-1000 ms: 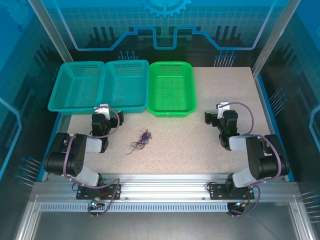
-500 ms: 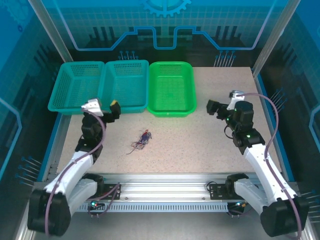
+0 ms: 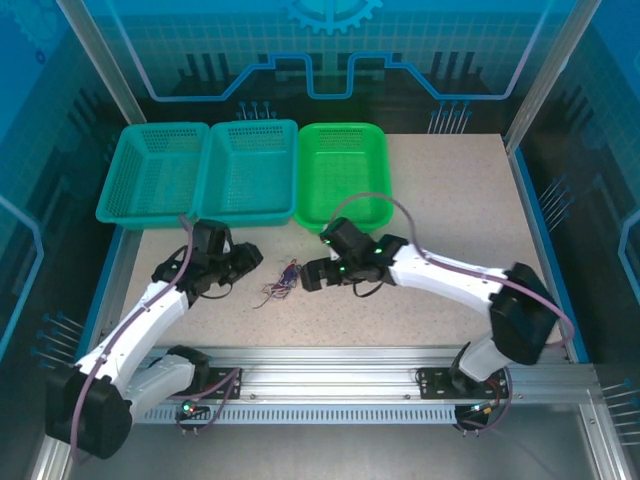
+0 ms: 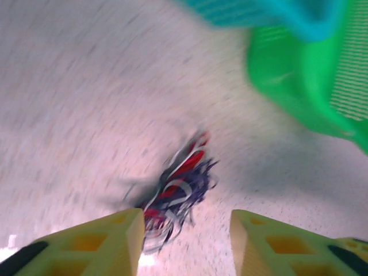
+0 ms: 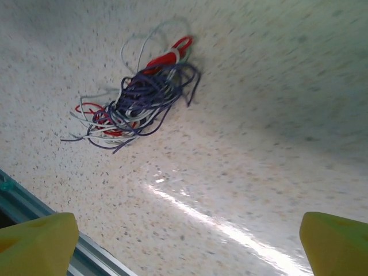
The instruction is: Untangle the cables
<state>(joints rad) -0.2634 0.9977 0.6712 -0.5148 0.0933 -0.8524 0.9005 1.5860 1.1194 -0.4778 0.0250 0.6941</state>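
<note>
Tangle of thin purple, white and red cables (image 3: 283,280) lies loose on the speckled tabletop (image 3: 450,200), long axis slanting far-right, the left gripper (image 3: 252,262) just left of it and the right gripper (image 3: 306,276) just right, about equally near, both sets of fingers apart and empty.

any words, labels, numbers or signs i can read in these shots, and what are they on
No readable words, numbers or brand names anywhere.
One sign: a gear outline drawn on the blue back panel, with no letters beside it.
The teal baskets and the green basket show no labels.
The cables show no tags or print.
</note>
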